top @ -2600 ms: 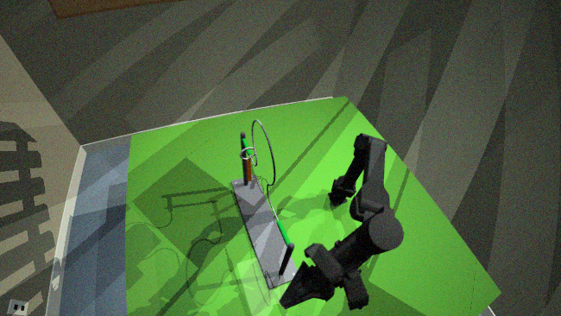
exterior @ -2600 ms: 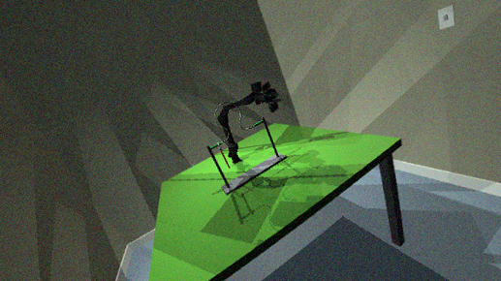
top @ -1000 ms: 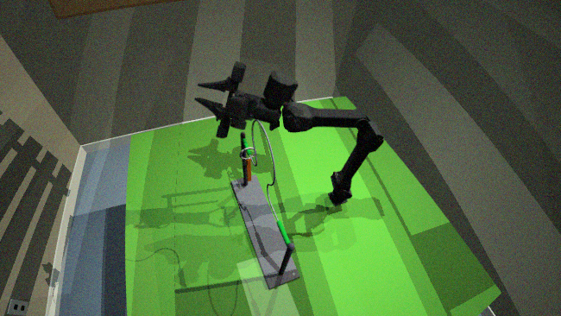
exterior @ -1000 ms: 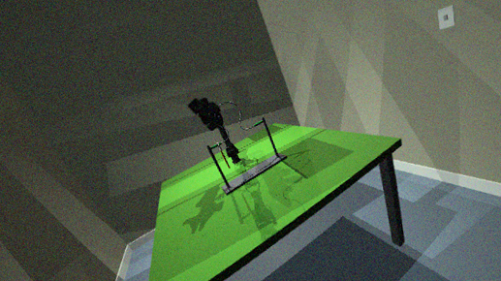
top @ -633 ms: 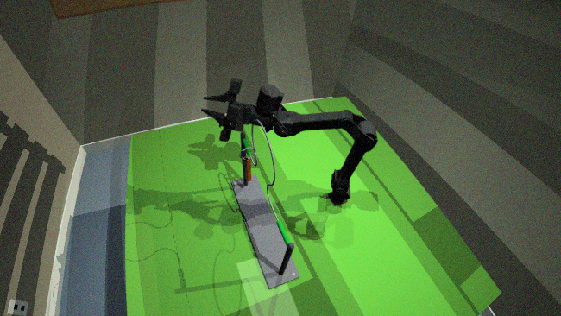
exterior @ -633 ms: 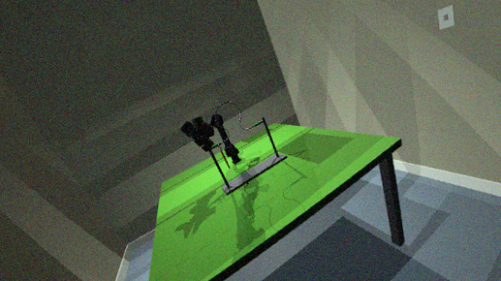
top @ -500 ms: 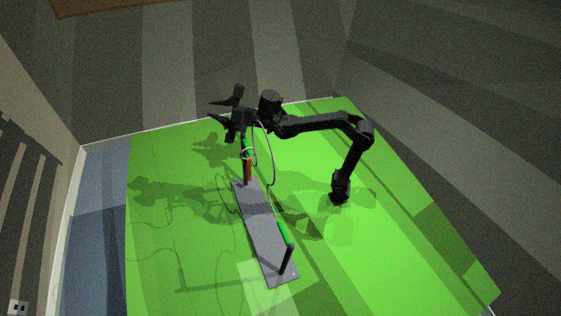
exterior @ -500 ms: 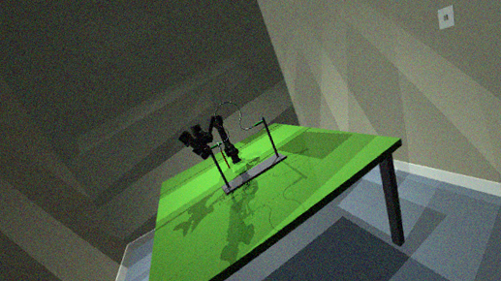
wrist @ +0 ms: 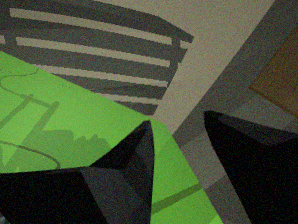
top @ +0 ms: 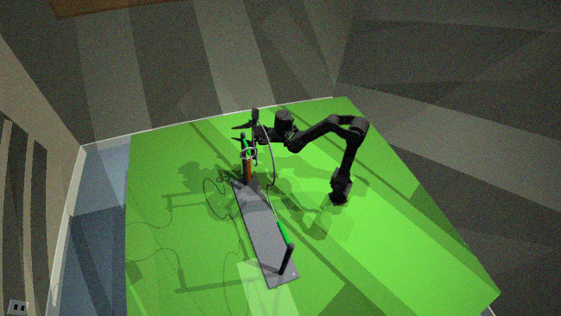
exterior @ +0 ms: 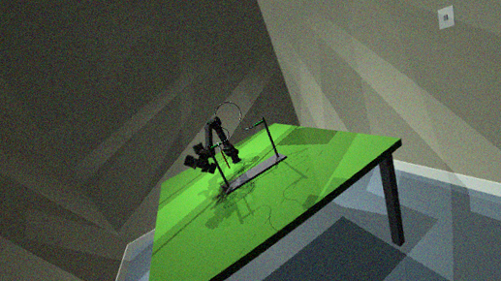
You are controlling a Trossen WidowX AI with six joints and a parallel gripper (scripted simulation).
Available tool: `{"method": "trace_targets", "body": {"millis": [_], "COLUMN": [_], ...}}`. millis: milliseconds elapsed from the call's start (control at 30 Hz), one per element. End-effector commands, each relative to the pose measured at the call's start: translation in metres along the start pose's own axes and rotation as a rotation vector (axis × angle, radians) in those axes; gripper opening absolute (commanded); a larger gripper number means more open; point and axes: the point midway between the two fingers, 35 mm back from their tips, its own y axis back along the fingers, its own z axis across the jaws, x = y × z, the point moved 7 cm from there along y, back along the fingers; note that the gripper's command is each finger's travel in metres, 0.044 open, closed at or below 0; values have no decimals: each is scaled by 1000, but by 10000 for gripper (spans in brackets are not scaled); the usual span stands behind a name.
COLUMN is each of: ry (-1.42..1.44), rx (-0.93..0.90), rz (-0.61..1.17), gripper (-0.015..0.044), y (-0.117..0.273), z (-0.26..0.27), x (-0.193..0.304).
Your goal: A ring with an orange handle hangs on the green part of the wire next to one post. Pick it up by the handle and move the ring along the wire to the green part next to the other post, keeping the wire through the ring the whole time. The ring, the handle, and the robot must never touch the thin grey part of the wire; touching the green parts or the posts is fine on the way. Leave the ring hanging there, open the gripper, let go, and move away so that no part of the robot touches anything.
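The ring [top: 248, 159] hangs on the green wire part [top: 244, 142] beside the far post. Its orange handle [top: 247, 169] points down toward the grey base plate [top: 264, 233] [exterior: 257, 171]. The thin grey wire [top: 272, 155] [exterior: 226, 104] arches over to the green part [top: 282, 231] beside the near post [top: 286, 258]. My gripper [top: 236, 133] [exterior: 191, 161] [wrist: 177, 122] is a little above and beside the ring, level with the top of the far post. It points away over the table edge. Its fingers stand partly apart, and the wrist view shows nothing between them.
The arm's base [top: 340, 190] stands on the green table [top: 388, 242] [exterior: 202, 243] to the right of the base plate. The far table edge [top: 173, 124] is close behind the gripper. Walls and floor lie beyond it.
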Motion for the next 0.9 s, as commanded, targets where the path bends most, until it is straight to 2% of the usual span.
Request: {"method": "trace_targets", "body": {"millis": [0,300,633,867], "ry": [-90,-327,-604,-638], "rx": [-56,-216,-385,-390], "rz": [-16,-40,-53,-55], "gripper": [160,160,160,160], "y": [19,76,144,141], "z": [21,79,132,133], "x": [13,34,26,21]}}
